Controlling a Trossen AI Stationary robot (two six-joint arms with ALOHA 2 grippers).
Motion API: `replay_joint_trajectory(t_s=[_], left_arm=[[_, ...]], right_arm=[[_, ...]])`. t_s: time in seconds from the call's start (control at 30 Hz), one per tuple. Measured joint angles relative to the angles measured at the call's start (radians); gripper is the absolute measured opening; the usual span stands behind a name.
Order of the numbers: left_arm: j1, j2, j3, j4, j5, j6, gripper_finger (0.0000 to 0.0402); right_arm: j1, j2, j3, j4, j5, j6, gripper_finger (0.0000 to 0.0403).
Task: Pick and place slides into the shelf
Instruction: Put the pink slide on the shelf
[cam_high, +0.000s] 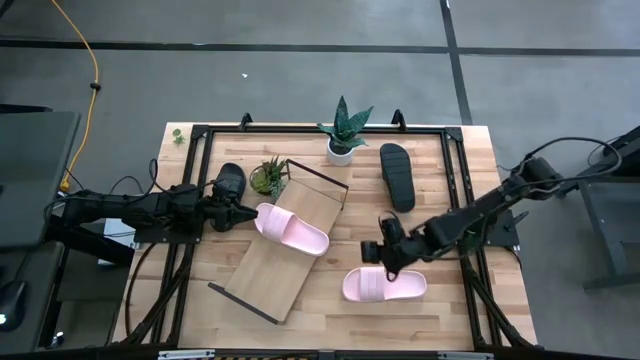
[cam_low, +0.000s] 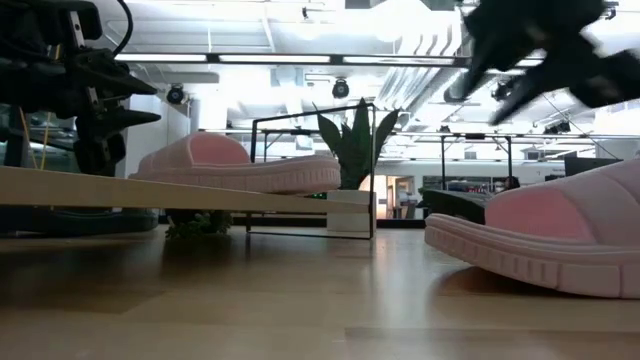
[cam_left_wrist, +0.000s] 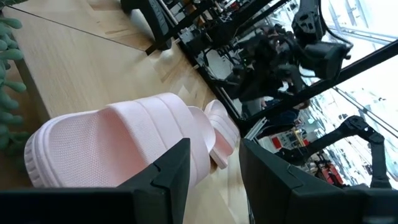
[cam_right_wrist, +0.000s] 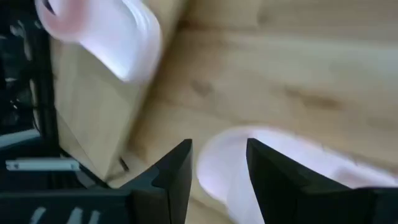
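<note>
Sandal in pale pink (cam_high: 384, 286) lies nearest on the table, with the right gripper (cam_high: 383, 248) hovering just above it, fingers apart and empty. Farther back, a second pink sandal (cam_high: 291, 229) rests on the shelf (cam_high: 283, 262); the left gripper (cam_high: 246, 213), released, sits at its toe, perhaps touching. Two black sandals (cam_high: 397, 176) (cam_high: 229, 181) lie beyond, near potted plants (cam_high: 342, 133).
</note>
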Motion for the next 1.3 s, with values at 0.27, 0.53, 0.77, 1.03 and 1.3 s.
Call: replay_joint_trajectory(t_s=[0.27, 0.53, 0.77, 1.03, 1.3], left_arm=[[0.000, 0.000, 0.000, 0.000, 0.000, 0.000, 0.0127], [0.000, 0.000, 0.000, 0.000, 0.000, 0.000, 0.0127], [0.000, 0.000, 0.000, 0.000, 0.000, 0.000, 0.0127], [0.000, 0.000, 0.000, 0.000, 0.004, -0.001, 0.0127], [0.000, 0.000, 0.000, 0.000, 0.004, 0.000, 0.0127]], right_arm=[[0.170, 0.003, -0.043, -0.028, 0.157, 0.286, 0.0142], [0.273, 0.003, -0.043, -0.067, 0.110, 0.391, 0.0142], [0.275, 0.026, -0.043, -0.084, 0.114, 0.390, 0.0142], [0.279, 0.100, -0.043, -0.008, 0.136, 0.382, 0.0142], [0.292, 0.167, -0.043, 0.095, 0.152, 0.382, 0.0142]])
